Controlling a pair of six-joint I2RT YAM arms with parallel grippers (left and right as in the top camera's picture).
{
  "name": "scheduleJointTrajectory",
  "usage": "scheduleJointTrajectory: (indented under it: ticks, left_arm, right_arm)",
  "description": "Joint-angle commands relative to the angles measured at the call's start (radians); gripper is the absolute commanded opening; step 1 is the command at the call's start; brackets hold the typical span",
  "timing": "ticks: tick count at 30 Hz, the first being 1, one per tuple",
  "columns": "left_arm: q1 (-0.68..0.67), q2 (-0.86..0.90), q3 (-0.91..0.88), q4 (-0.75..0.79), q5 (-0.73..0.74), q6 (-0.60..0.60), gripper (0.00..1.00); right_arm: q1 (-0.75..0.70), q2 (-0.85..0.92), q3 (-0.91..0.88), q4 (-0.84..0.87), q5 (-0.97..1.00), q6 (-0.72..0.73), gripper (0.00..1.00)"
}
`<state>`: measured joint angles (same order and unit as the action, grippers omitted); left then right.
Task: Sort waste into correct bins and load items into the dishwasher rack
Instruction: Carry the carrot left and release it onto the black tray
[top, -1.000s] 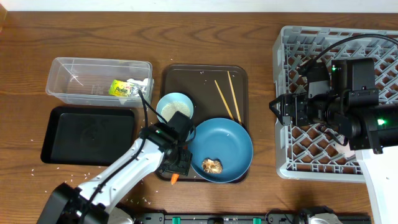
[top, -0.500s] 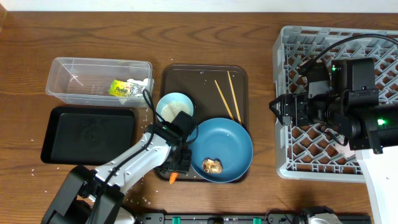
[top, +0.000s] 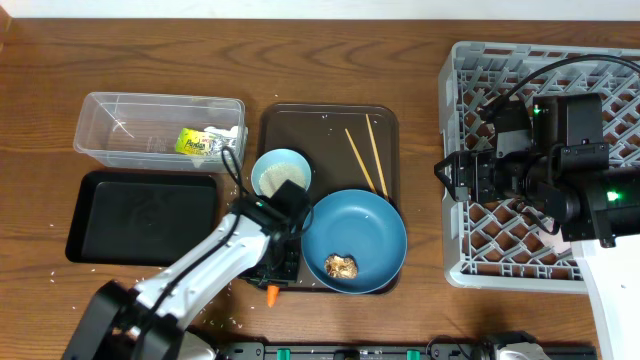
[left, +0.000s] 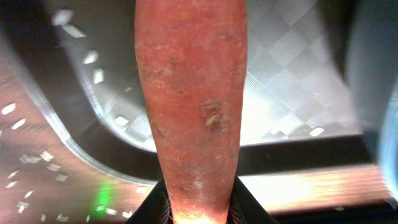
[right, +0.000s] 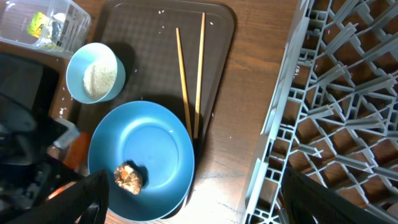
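While poised over the 7 o'clock corner of the brown rectangular serving tray (top: 330, 125), clamps a small orange carrot (left: 193, 93) between the fingers of the left gripper (top: 275, 280), at 8 o'clock of the large round blue dish (top: 375, 225). Carries a brown lumpy food scrap (top: 342, 266) in that dish, toward its 7 o'clock. Keeps a crumpled yellow-green and silver wrapper (top: 200, 143) inside the clear rectangular plastic tub (top: 120, 120), at 12 o'clock of the shallow black rectangular tray (top: 140, 215). Holds the right gripper (top: 446, 176) spread wide at the 9 o'clock edge of the large square grey plastic dishwasher rack (top: 590, 70).
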<state>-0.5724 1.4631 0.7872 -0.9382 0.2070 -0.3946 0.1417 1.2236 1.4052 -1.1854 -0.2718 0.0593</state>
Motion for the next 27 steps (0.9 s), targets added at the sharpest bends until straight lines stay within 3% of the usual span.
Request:
scheduleJointTrajectory:
  ticks: [1,8,12,18,25,26,27]
  left_arm:
    - [0.03,-0.077,0.04,-0.054,-0.001,-0.056,0.19]
    - [0.151,-0.252,0.06,-0.167,-0.028,-0.148,0.13]
    - [0.29,-0.345,0.072,-0.186,-0.132,-0.208,0.1]
    - [0.57,-0.397,0.068,-0.071,-0.301,-0.285,0.1]
    - [0.797,-0.321,0.01,0.072,-0.309,-0.353,0.1]
    - [0.821,-0.303,0.01,0.087,-0.307,-0.365,0.11]
    - [0.838,-0.292,0.01,0.094,-0.304,-0.368,0.19]
  right_arm:
    - [0.01,0.0,0.005,0.0,0.008,-0.013,0.81]
    - [0.01,0.0,0.006,0.0,0.014,-0.013,0.82]
    - [0.01,0.0,0.005,0.0,0.014,-0.013,0.82]
    - [0.01,0.0,0.006,-0.002,0.013,-0.013,0.81]
    - [0.01,0.0,0.005,-0.006,0.013,-0.013,0.82]
    - [0.01,0.0,0.005,-0.007,0.014,-0.013,0.81]
    - [0.01,0.0,0.006,-0.008,0.014,-0.013,0.82]
